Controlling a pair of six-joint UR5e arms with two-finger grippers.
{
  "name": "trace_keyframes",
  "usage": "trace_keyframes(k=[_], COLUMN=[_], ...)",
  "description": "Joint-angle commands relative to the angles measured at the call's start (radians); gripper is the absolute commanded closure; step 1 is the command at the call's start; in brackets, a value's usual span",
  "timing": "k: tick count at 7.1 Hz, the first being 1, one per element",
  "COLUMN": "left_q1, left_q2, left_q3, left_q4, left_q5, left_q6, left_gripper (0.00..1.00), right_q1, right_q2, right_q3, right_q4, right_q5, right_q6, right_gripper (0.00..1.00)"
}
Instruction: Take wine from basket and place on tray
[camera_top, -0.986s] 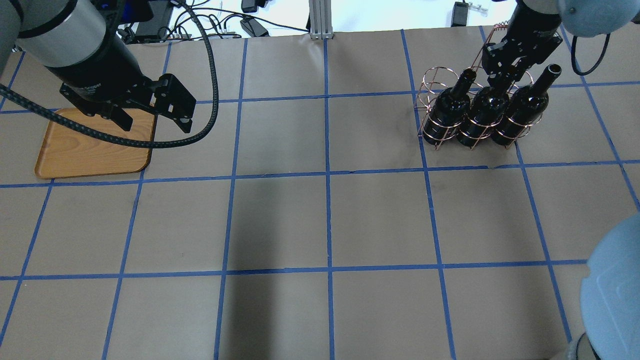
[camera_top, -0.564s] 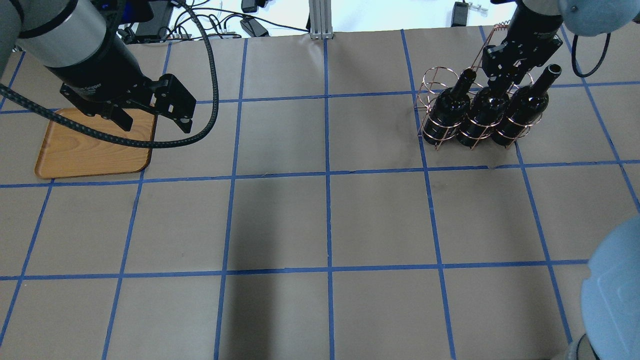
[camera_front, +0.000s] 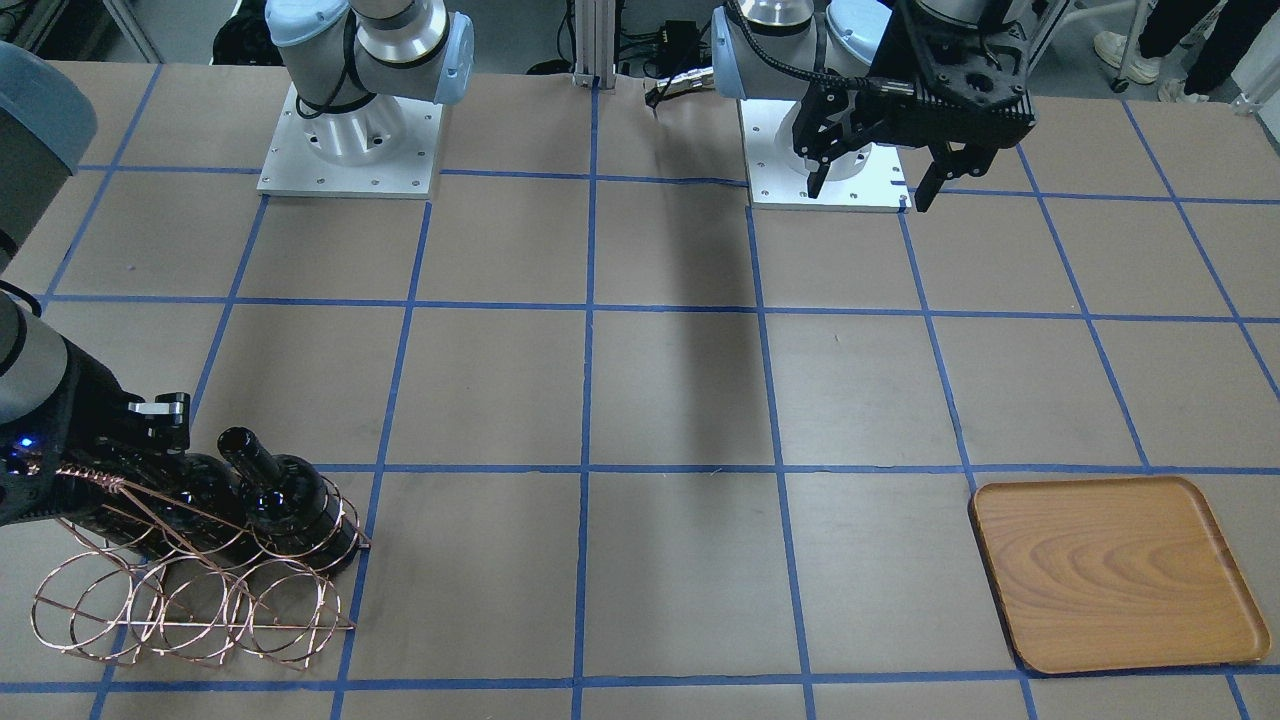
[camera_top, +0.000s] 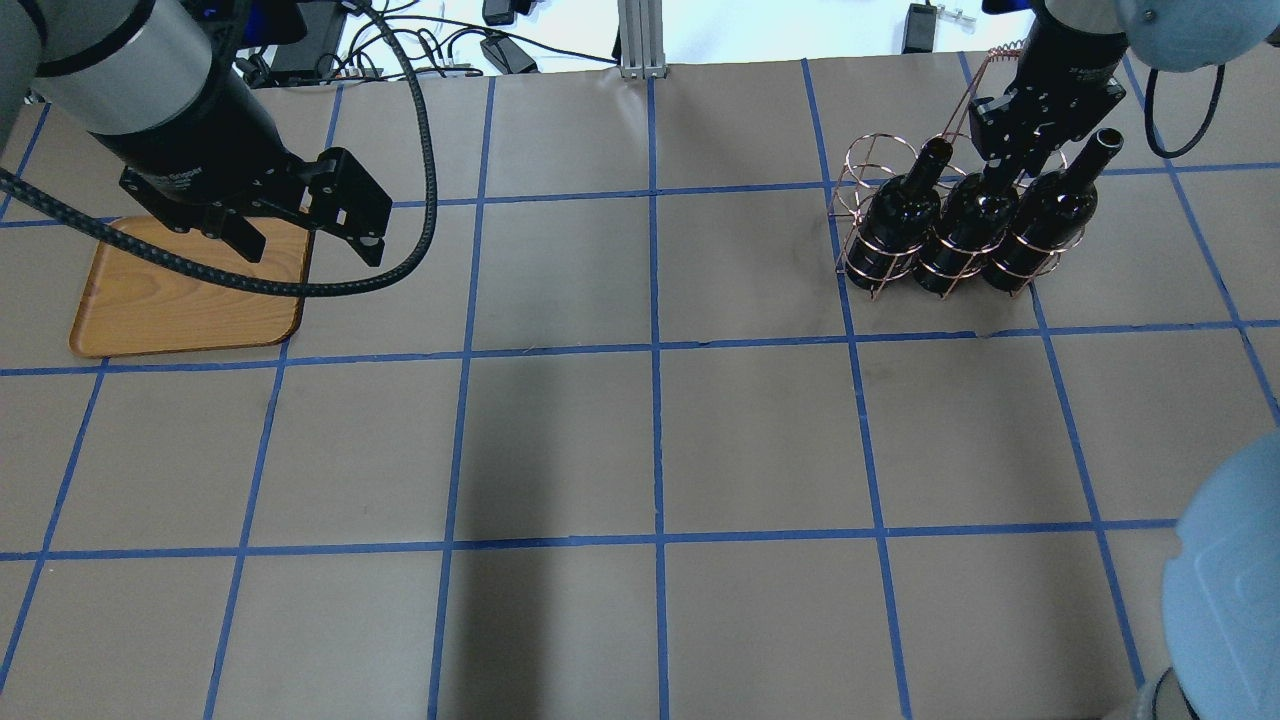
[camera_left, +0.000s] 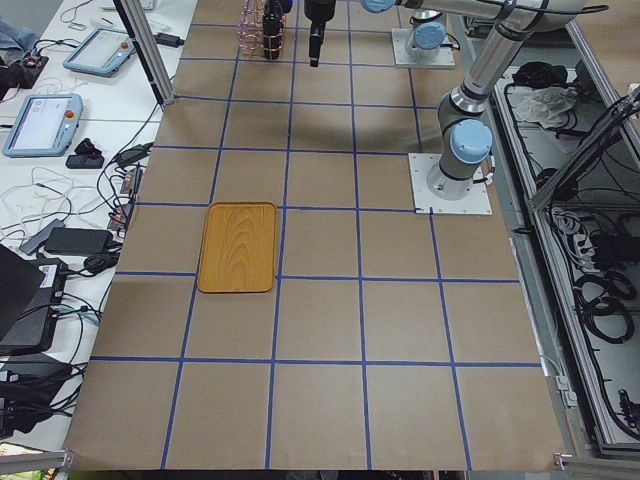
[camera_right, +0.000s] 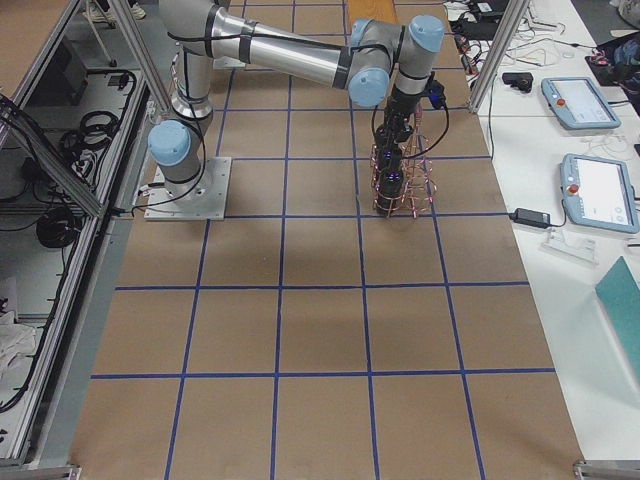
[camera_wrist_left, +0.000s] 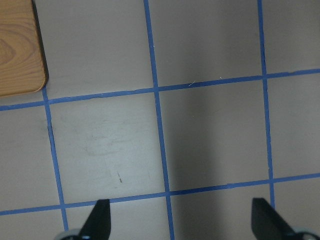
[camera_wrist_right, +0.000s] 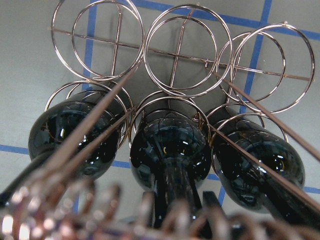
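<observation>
The right gripper (camera_top: 1008, 162) straddles the neck of the middle wine (camera_top: 968, 225). No view shows plainly whether it is clenched on the glass or only set around it. That bottle leans in the basket (camera_top: 862, 165), between two neighbouring bottles (camera_top: 1045, 215) that touch or nearly touch it.

The glass is glossy, so a weak hold on the neck could let the bottle slip as it lifts. A pull off the ring's axis would likely drag the light wire basket along or knock a neighbour. The slanted handle (camera_top: 985, 75) runs just beside the gripper and could snag it.

The left gripper (camera_top: 310, 248) hangs released, with its jaws wide, high over bare table. The tray lies well apart from the basket, across the surface (camera_top: 650, 440).

The right wrist view shows the handle's wires crossing the bottles' shoulders, though a blurred coil hides one finger there. The overhead view gives the tray's place. The front-facing view shows the right gripper at its left edge.
</observation>
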Motion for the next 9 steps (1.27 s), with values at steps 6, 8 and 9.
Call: trace_keyframes(k=[6, 8, 9], left_q1=[0.000, 0.000, 0.000], left_q2=[0.000, 0.000, 0.002], left_q3=[0.000, 0.000, 0.002], left_q4=[-0.002, 0.000, 0.000], left_q5=[0.001, -0.001, 0.001], left_q6=[0.000, 0.000, 0.000], left_gripper=[0.00, 0.00, 0.00], right_q1=[0.000, 0.002, 0.002], right_q2=[-0.020, -0.103, -0.141], right_q3=[-0.035, -0.070, -0.090], right_q4=[0.033, 0.150, 0.215], right_q5=[-0.001, -0.013, -0.013], right_q6=[0.002, 0.003, 0.003], right_gripper=[1.00, 1.00, 1.00])
